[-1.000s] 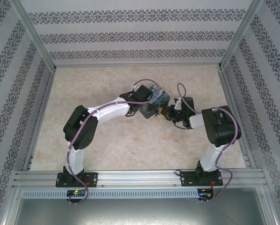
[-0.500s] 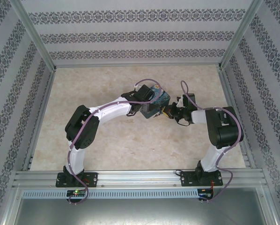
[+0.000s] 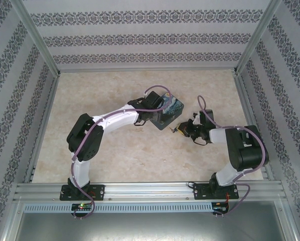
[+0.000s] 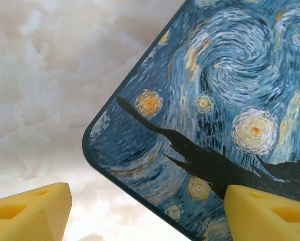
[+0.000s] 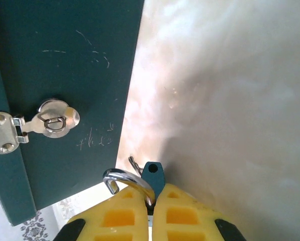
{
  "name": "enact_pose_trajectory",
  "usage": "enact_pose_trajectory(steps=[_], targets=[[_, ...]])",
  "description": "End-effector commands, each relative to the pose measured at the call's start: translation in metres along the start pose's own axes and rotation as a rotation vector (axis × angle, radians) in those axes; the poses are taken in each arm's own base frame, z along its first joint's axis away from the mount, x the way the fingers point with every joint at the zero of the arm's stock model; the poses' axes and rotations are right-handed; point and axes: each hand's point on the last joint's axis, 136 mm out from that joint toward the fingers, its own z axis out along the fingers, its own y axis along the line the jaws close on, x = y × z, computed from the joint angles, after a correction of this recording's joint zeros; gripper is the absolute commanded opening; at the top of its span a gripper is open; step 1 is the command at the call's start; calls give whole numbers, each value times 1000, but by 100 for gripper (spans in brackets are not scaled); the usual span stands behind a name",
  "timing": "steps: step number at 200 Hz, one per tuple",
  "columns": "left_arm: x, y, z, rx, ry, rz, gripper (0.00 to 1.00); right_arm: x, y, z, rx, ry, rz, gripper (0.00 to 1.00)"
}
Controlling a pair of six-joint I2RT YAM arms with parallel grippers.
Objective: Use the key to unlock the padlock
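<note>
In the top view the two arm bases sit on the aluminium rail (image 3: 150,190) at the near edge, with purple cables (image 3: 155,89) looping along each arm. Further in, over the marbled table (image 3: 115,155), the right gripper (image 3: 184,129) has its yellow fingers pressed together, clamped on the padlock (image 5: 129,179) — the silver shackle curls out from between the fingertips, with a bluish piece just beside it. The lock sits just in front of the painted box (image 3: 170,110), apart from the silver hasp (image 5: 44,120) on the box's dark side wall. Beyond that, the left gripper (image 4: 147,203) stands over a corner of the lid, its fingers wide apart.

The lock's shackle is pinched between the right fingers. A thin grey sliver (image 5: 134,161) by the shackle is too small to name — whether it is the key, I cannot tell. The frame edge cuts off whether the left fingers touch the lid.
</note>
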Motion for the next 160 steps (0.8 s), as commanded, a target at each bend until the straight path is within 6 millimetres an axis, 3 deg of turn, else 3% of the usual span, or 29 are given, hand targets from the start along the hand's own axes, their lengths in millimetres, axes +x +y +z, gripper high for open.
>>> enact_pose_trajectory(steps=[1,40,61,65,83,132,160], targets=[[23,-4,-19,46,80,18,81,11,-30,-7,87,-21,51,0],[9,0,-50,68,19,-3,82,27,-48,-18,126,-41,82,0],[2,6,-64,59,-10,-10,85,27,-48,-24,132,-57,83,0],[1,8,-66,57,-14,-12,85,34,-57,-25,151,-48,100,0],[-4,15,-78,46,-40,-20,88,38,-63,-31,169,-57,112,1],[-15,44,-112,17,-101,-57,91,43,-72,-44,197,-86,144,39],[-19,66,-134,-18,-134,-83,94,38,-60,-61,190,-132,133,58]])
